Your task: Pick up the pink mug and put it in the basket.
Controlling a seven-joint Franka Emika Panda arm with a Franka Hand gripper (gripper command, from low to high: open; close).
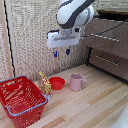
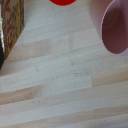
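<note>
My gripper [image 1: 62, 52] hangs high above and to one side of the pink mug [image 1: 77, 82], fingers spread, empty. The mug stands upright beside the red bowl [image 1: 57, 83], well apart from the basket [image 1: 31, 108]. Risk: descending off-centre tips the mug.

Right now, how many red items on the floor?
2. The basket sits at the exterior view's left; the red bowl sits between the patterned box and pink mug. None seem hidden.

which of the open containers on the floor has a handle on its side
The pink mug: a loop handle sticks out toward the exterior view's right. The red bowl beside it has none, and the basket is a much larger mesh container.
</note>
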